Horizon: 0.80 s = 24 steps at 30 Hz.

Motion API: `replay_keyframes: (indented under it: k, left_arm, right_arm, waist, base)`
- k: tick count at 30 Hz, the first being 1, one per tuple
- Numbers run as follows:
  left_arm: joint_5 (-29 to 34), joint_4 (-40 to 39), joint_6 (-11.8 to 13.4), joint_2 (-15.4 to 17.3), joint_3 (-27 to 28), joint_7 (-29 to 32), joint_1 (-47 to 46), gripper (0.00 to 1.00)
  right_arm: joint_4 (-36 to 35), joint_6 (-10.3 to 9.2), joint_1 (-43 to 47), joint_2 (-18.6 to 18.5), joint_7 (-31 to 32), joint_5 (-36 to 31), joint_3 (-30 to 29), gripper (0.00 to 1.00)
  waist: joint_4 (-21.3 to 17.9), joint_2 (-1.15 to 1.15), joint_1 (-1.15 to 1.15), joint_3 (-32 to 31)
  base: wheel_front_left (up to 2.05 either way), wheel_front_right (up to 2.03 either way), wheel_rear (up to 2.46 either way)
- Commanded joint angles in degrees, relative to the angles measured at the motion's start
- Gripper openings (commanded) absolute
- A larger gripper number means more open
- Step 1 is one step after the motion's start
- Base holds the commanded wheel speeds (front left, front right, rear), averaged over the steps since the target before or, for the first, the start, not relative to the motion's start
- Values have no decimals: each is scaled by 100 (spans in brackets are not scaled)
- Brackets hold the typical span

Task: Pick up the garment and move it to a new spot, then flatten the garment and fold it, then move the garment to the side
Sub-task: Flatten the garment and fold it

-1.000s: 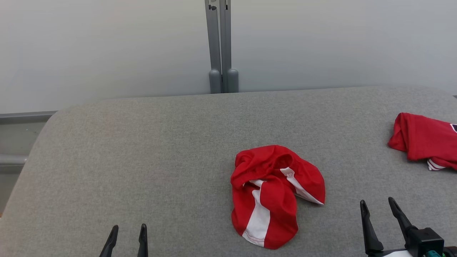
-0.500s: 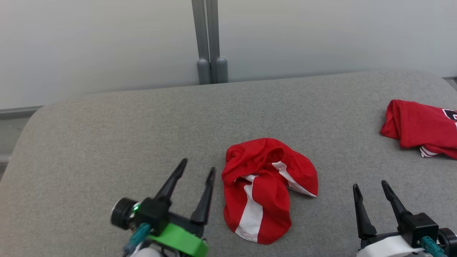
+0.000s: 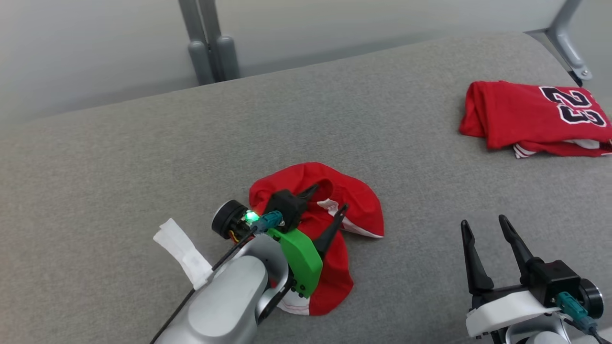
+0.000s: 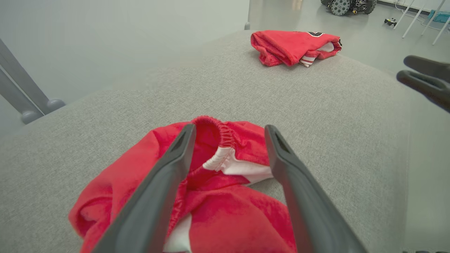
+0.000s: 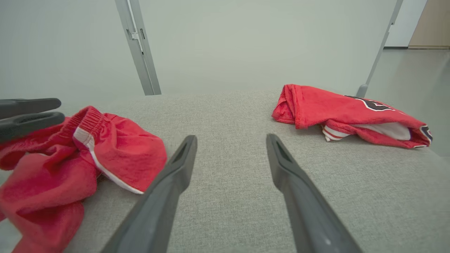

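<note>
On a grey padded table [image 3: 119,157], a crumpled red garment [image 3: 356,210] with white stripes is seen lying near the middle, toward the front edge. The left gripper [image 3: 328,198] is held directly over it, its 2 dark fingers spread wide and nothing pinched between them. From the left wrist view, the garment's gathered waistband [image 4: 225,135] is framed between those fingers. Whether the fingertips touch the cloth cannot be told. The right gripper [image 3: 483,220] is held low over bare table to the garment's right, well apart from it, its 2 fingers likewise spread with nothing between them. A folded red jersey [image 3: 516,114], marked with the number 23, is laid near the table's far right corner, well apart from the garment. A green bracket [image 3: 299,258] is fitted at the left wrist, and a white strip [image 3: 181,251] is seen beside the silver forearm [image 3: 224,301]. Behind the table's far edge, 2 grey posts [image 3: 210,48] are stood side by side against a pale wall.
</note>
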Motion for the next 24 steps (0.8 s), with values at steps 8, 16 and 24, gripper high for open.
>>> replay_keyframes:
  k: [8,16,24]
  left_arm:
    - [-68,802,88,15,-10,-46,-353,100]
    - [-531,1072,19,7,17,78,-630,0]
    - [-1412,-139,11,29,635,-58,-1233,0]
  right_arm:
    - [36,-6,-62,-9,-15,95,-110,100]
    - [101,-6,-124,-13,-15,216,-59,100]
    - [142,-6,90,-12,-16,270,-238,100]
  waist:
    - [-474,0,0,282]
    - [-464,0,0,201]
    - [-311,0,0,-72]
  base:
    - [0,0,0]
    - [0,0,0]
    - [0,0,0]
